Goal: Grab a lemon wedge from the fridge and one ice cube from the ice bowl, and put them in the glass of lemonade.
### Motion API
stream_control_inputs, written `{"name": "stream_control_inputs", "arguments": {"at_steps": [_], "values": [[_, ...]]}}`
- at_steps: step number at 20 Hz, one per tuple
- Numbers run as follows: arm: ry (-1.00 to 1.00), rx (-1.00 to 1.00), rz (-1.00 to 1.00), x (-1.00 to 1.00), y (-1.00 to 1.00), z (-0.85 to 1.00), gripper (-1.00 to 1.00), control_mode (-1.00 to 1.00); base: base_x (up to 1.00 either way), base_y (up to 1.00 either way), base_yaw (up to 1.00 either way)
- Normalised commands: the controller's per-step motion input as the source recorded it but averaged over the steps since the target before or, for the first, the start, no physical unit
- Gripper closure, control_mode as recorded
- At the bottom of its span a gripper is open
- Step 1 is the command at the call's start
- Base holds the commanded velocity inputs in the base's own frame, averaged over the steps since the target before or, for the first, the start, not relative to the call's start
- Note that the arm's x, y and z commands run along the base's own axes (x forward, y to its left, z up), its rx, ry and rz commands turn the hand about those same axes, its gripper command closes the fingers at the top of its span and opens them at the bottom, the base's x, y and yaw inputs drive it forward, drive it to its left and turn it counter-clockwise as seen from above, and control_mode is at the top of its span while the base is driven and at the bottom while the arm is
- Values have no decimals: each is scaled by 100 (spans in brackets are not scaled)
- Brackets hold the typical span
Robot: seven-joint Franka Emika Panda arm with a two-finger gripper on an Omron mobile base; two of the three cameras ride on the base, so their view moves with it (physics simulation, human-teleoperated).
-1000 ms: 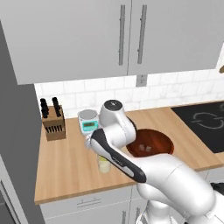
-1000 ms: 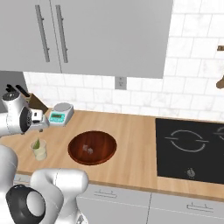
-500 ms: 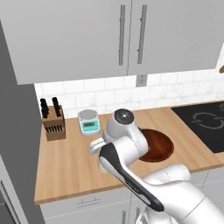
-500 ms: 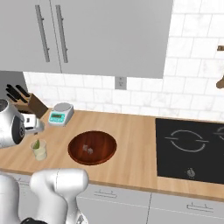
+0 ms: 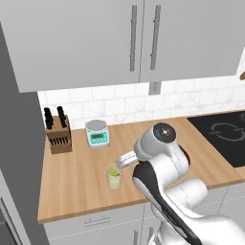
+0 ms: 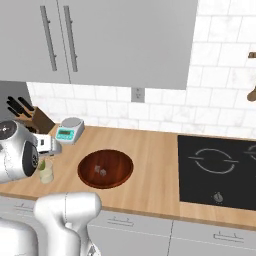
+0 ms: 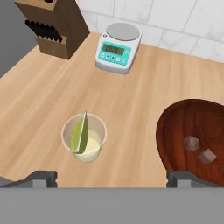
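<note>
The claw (image 7: 111, 177) hangs wide open and empty over the table (image 7: 144, 87). The lemon wedge (image 7: 80, 133) already sits in the glass of lemonade (image 7: 84, 138) below; the ice cubes (image 7: 191, 143) lie rightward in the wooden ice bowl (image 7: 175, 127), so that's probably the next reach.

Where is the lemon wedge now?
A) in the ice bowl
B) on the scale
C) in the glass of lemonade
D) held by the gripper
C: the hand view shows the lemon wedge standing inside the glass, while the bowl holds only two ice cubes.
</note>
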Motion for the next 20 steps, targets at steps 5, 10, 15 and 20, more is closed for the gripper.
{"name": "stream_control_inputs", "arguments": {"at_steps": [5,10,15,20], "values": [[3,0,0,13,-84,5,-100,-100,0,0,0],[18,0,0,39,-91,-20,-100,-100,0,0,0],[25,0,0,20,-61,-60,-100,-100,0,0,0],[14,0,-1,37,-15,-8,-100,-100,0,0,0]]}}
